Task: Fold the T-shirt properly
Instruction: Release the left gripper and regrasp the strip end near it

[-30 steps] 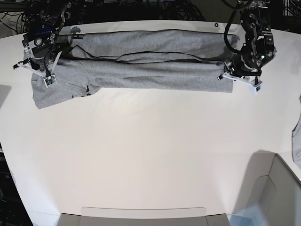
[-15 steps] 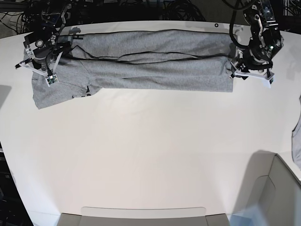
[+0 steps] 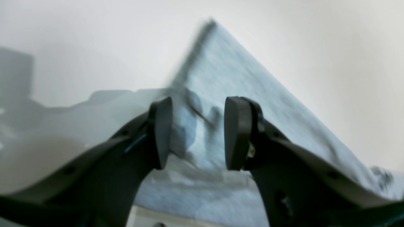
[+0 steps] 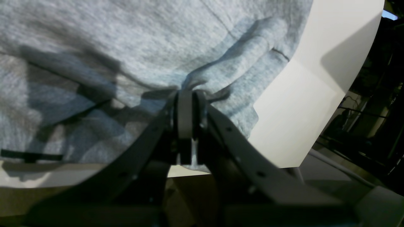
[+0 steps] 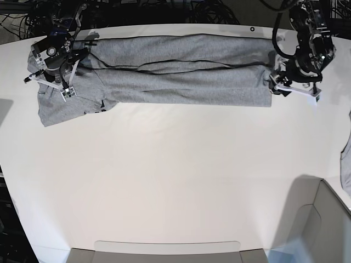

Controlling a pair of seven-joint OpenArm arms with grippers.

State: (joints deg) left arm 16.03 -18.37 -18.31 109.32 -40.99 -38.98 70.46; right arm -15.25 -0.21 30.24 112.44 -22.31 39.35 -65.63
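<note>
Item, at the upper left of the base view: the right arm (image 5: 60,49), dark, reaching down over the left end of the T-shirt. Its gripper (image 4: 192,94) has the jaws drawn together, with a fold of grey cloth rising right at the tips in the right wrist view; whether the cloth is pinched between them cannot be told.

Item, from the upper left to the upper right of the base view: one T-shirt (image 5: 181,93), heather grey, lying on the desk as a long, low band. Its left end spreads lower than the rest, a loose flap angled toward the left edge of the frame. A small dark mark shows at the lower edge of this flap. Creases and overlapping layers run lengthwise through the band; the right end is cut off fairly square.

Item, beneath the above: one desk (image 5: 164,170), white, filling most of the frame.

Item, at the upper right of the base view: the left arm (image 5: 310,46), dark, with a pale part low on it, beside the right end of the T-shirt. Its gripper (image 3: 197,134) has the jaws partly open, nothing gripped; in the left wrist view grey cloth shows between and beyond the two tips, somewhat blurred.

Item, at the lower right of the base view: one grey bin-like form (image 5: 323,219), cut by the frame.

Item, at the right edge of the base view: one piece of grey cloth (image 5: 346,164), partly out of frame.
</note>
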